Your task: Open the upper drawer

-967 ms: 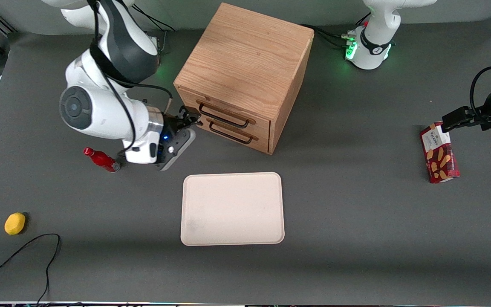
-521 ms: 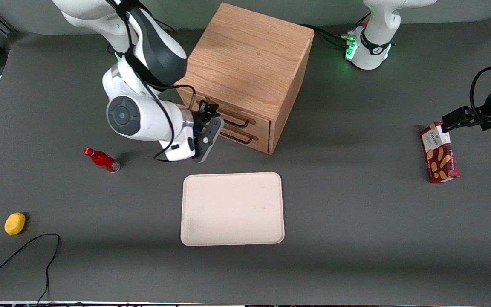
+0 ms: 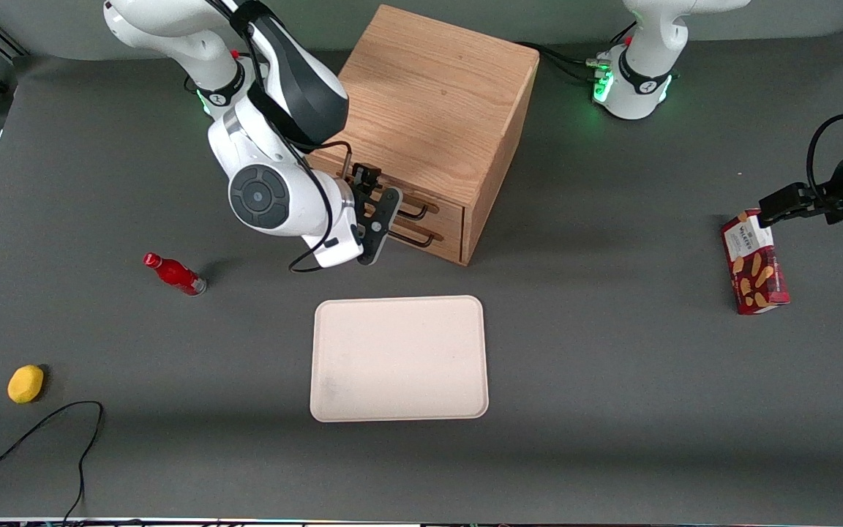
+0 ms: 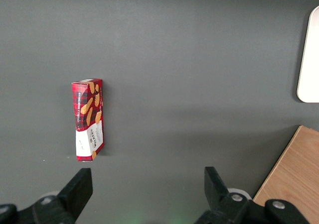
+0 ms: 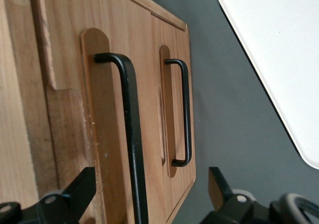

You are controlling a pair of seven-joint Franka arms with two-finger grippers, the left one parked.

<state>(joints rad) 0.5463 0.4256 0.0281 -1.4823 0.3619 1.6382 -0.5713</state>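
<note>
Oak upper drawer [image 3: 442, 207] facing pincer [image 3: 367, 192]

Right arm reaches out low from its base, elbow bent and wrist turned sideways, and the gripper [image 3: 363, 192] hangs higher than the cabinet's drawer fronts, just in front of them, its two fingers [image 5: 82, 186] spread wide apart with nothing between them.

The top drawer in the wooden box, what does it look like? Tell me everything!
The upper drawer is light oak wood, wide and shallow, with a thin black bar handle. It sits shut, flush in the cabinet, right above its twin lower drawer. The gripper is in front of it with fingers open above the handle, not yet squeezing it.
</note>
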